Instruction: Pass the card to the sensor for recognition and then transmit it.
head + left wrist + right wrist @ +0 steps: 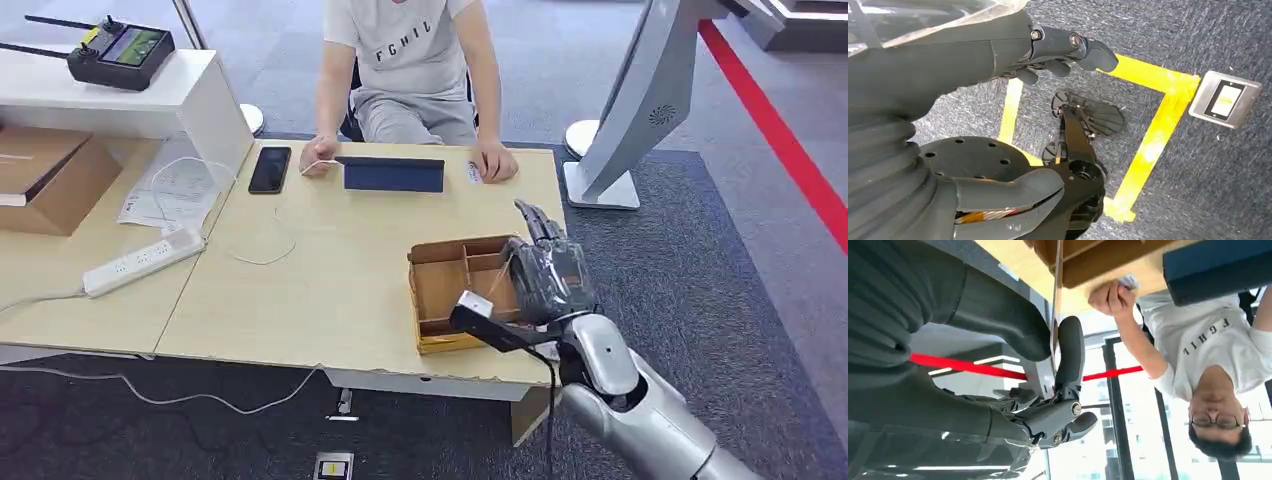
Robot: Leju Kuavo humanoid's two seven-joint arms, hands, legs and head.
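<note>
head: right hand (pixel 548 272) over the cardboard box (pixel 462 290) at table (pixel 330 290) edge, fingers toward the person's side; person seated behind | right wrist: card (pixel 1055 315) edge-on, pinched between thumb and finger | left wrist: left hand (pixel 998 55) hangs over carpet, fingers curled loosely, holding nothing

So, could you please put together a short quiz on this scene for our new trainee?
1. True or false: in the head view, the black phone lies on the table to the left of the dark blue device.
2. The right hand is over which item? A) the power strip B) the cardboard box C) the white shelf
3. What does the left hand hold?

Key: 1. True. 2. B. 3. Nothing; its fingers are apart above the carpet.
</note>
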